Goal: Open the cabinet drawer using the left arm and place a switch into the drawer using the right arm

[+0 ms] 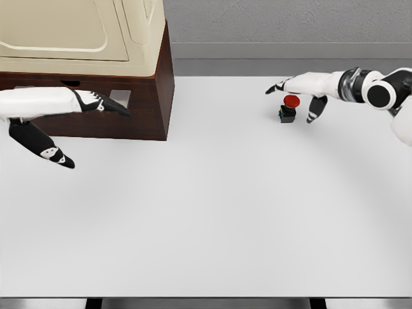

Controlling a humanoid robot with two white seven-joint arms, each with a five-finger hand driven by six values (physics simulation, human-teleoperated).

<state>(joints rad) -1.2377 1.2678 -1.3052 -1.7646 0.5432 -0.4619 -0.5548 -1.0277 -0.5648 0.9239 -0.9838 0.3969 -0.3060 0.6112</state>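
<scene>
Switch [289,109], red-capped on a dark base, stands on the counter [212,212] directly under the right hand [301,90], whose fingers are spread above it and hold nothing. Well apart from it, the left hand [61,122] is spread too, fingertips at the cabinet [161,84] front by the drawer [96,106] handle. Hooking that handle squarely before pulling would likely serve best.
</scene>
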